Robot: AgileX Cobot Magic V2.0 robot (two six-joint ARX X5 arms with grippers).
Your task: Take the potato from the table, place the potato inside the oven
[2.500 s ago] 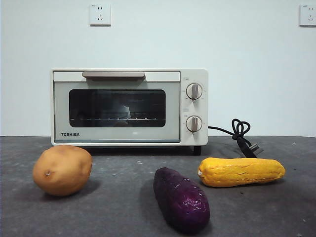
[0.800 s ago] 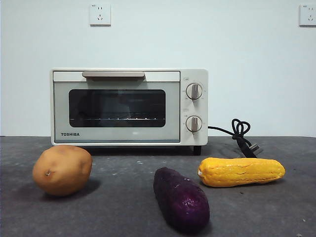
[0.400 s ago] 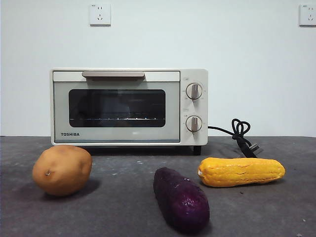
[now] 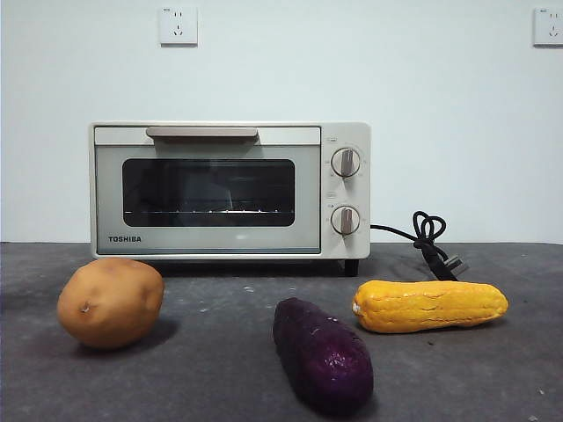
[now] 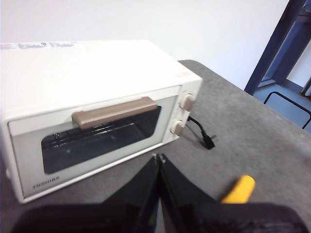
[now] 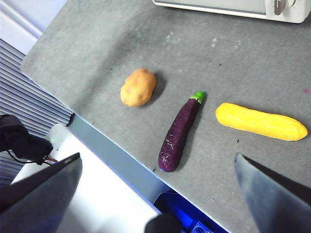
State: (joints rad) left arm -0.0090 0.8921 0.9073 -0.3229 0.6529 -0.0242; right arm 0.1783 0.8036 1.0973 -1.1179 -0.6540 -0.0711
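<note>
potato (image 4: 111, 302) on table (image 4: 220, 369) — oven (image 4: 230, 189) shut

Oven (image 6: 233, 7) fully in frame

We see the potato (image 4: 110, 302) with smooth, matt tan skin. The table (image 4: 220, 369) looks matt dark grey and faintly scuffed. The oven (image 4: 230, 190) has a satin cream casing, a glossy dark glass window (image 4: 208, 192) and a brushed-looking bar handle (image 4: 202, 134). The purple eggplant is shiny and wrinkled; the yellow vegetable (image 4: 429, 305) is bumpy.
</note>
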